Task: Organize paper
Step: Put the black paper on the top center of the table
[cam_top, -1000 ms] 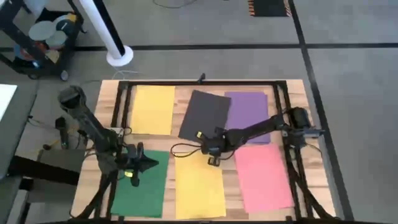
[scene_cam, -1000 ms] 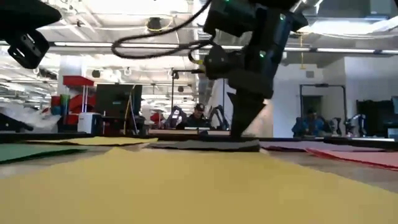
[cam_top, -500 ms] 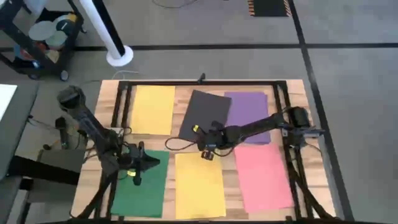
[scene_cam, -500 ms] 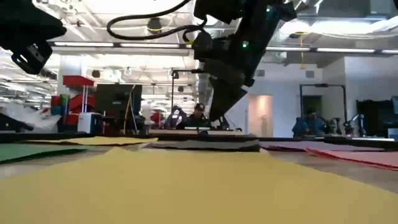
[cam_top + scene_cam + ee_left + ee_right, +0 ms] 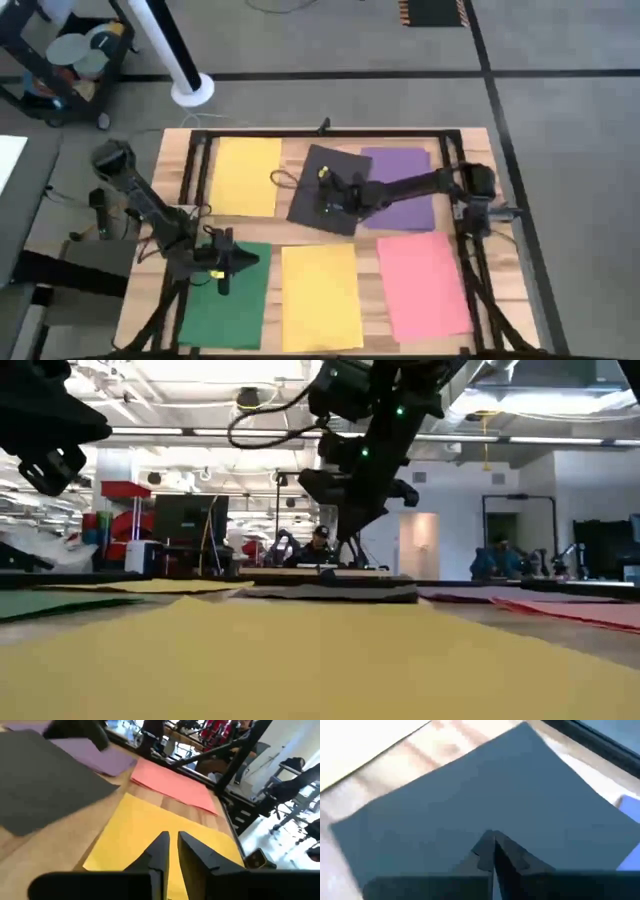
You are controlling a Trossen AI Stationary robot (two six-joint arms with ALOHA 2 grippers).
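Two arms reach in over the wooden table (image 5: 180, 150). From the right side, the right arm stretches nearly flat across the far half, and the right gripper (image 5: 327, 196) sits over the dark grey sheet (image 5: 325, 180), its fingers pressed together into a single point; its wrist view shows that point against the grey surface, though whether it actually touches cannot be told. The left arm bends down along the table's left edge, with the left gripper (image 5: 233, 262) above the top of the green sheet (image 5: 222, 308), fingers (image 5: 161, 851) a narrow slit apart and holding nothing. Six sheets lie flat: a yellow sheet (image 5: 246, 176) at far left, the dark grey one turned askew beside it with one edge over the purple sheet (image 5: 405, 185), and in the near row green, a second yellow sheet (image 5: 320, 298) and the pink sheet (image 5: 422, 285), each apart from its neighbour. The right arm covers part of the purple sheet. From table height the farther sheets show only as thin edges, and the right gripper's tips there are hard to make out against the room behind.
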